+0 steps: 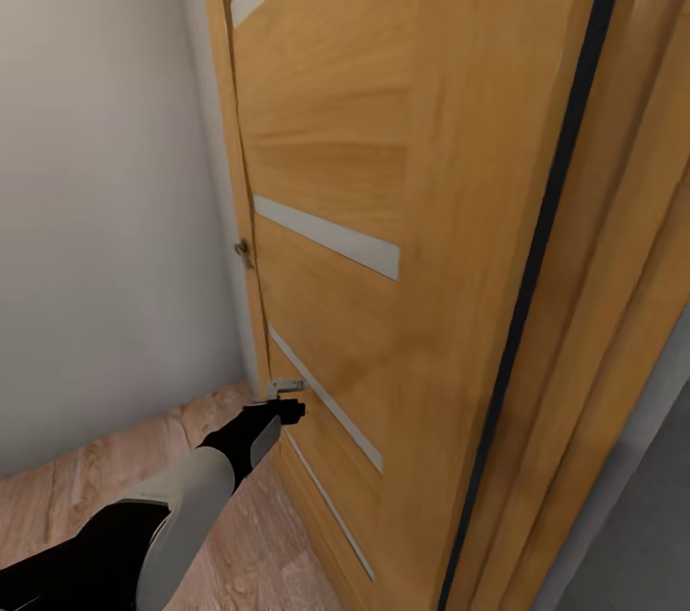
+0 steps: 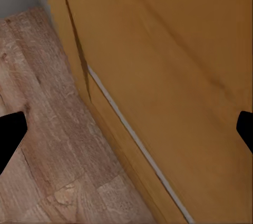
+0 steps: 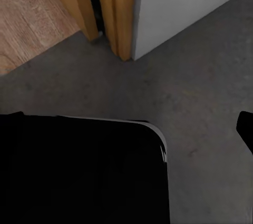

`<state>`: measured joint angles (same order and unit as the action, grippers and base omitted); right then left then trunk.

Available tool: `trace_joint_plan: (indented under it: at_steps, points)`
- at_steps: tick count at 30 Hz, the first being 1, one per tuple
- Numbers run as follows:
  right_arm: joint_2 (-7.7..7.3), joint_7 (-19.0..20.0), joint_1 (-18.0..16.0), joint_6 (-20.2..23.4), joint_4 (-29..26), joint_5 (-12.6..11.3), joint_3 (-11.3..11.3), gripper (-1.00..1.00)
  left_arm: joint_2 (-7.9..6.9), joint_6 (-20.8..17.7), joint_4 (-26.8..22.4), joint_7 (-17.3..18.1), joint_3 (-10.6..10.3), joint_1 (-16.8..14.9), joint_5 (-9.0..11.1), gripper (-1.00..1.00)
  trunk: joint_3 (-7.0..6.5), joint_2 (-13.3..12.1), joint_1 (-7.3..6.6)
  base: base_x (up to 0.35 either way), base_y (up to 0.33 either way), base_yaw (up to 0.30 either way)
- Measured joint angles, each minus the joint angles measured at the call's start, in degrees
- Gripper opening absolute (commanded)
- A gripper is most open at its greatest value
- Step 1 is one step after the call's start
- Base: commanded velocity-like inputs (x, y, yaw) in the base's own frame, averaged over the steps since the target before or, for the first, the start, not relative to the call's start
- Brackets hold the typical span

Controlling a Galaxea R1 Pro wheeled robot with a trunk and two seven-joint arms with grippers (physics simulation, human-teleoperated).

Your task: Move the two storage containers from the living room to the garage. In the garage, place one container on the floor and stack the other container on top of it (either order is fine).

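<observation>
my left gripper (image 1: 285,397) hangs low with its jaws spread and nothing between them, just beside the foot of the wooden door (image 1: 402,209), and my right one's tips stand apart and bare over grey concrete floor (image 3: 200,103). no container is in sight, so i judge i'm in transit at the doorway between wood planks (image 1: 86,486) and garage. next i need to clear the door and roll on.

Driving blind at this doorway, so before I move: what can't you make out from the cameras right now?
- Head view: the door blocks whatever lies beyond it.
- Left wrist view: the left hand is cut off at both edges, fingertips barely showing.
- Right wrist view: a black shape hides the grey floor under it; the right hand's grip is unreadable.
</observation>
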<state>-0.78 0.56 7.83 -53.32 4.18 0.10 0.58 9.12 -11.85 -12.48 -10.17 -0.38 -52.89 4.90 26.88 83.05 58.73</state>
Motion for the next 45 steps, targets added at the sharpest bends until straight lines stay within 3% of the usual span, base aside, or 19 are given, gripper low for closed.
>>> trace_joint_plan:
  at_steps: [25, 31, 32, 33, 34, 36, 38, 40, 45]
  points:
    - [0.0, 0.01, 0.0, 0.05, 0.0, 0.0, 0.03, 1.0, -0.18, 0.06, 0.03, 0.02, 0.0, 0.0, -0.07, 1.0, 0.0, 0.0, 0.0, 0.0, 0.0, 0.296]
    - [0.0, 0.0, 0.0, 0.08, -0.01, 0.0, 0.0, 1.0, -0.53, 0.54, 0.58, 0.06, 0.14, 0.0, -0.14, 1.0, 0.0, 0.0, 0.0, 0.0, 0.0, 0.296]
    - [0.0, 0.0, 0.0, 0.09, -0.01, 0.01, -0.09, 1.0, -1.18, 0.9, 0.7, 0.13, 0.16, 0.0, -0.17, 1.0, 0.0, 0.0, 0.0, 0.0, 0.0, 0.296]
    - [0.0, 0.0, 0.0, 0.09, -0.01, 0.17, -0.13, 1.0, -2.55, 1.7, 1.7, 0.3, 0.14, 0.06, -0.23, 1.0, 0.0, 0.0, 0.0, 0.0, 0.0, 0.296]
    - [0.0, 0.0, 0.0, 0.09, -0.01, 0.27, -0.14, 1.0, -3.02, 2.6, 2.81, 0.36, 0.12, 0.12, -0.13, 1.0, 0.0, 0.0, 0.0, 0.0, 0.0, 0.296]
    - [0.0, -0.04, 0.0, 0.04, -0.01, 0.39, -0.19, 1.0, -3.34, 5.18, 5.31, 0.4, 0.11, 0.27, -0.08, 1.0, 0.0, 0.0, 0.0, 0.0, 0.0, 0.296]
    - [0.0, -0.17, 0.0, 0.01, -0.08, 0.5, -0.22, 1.0, -3.52, 11.8, 11.26, 0.36, 0.15, 0.41, -0.03, 1.0, 0.01, 0.0, 0.0, 0.0, 0.0, 0.296]
    - [0.0, -0.32, -0.06, -0.02, -0.16, 0.53, -0.23, 1.0, -3.54, 15.6, 14.1, 0.31, 0.15, 0.87, -0.08, 1.0, 0.0, 0.0, 0.0, 0.0, 0.0, 0.296]
    - [0.0, -0.54, -0.24, 0.05, -0.92, 0.55, -0.24, 1.0, -3.58, 23.35, 16.56, 0.24, 0.22, 8.21, -0.06, 1.0, 0.01, 0.0, 0.0, 0.0, 0.0, 0.296]
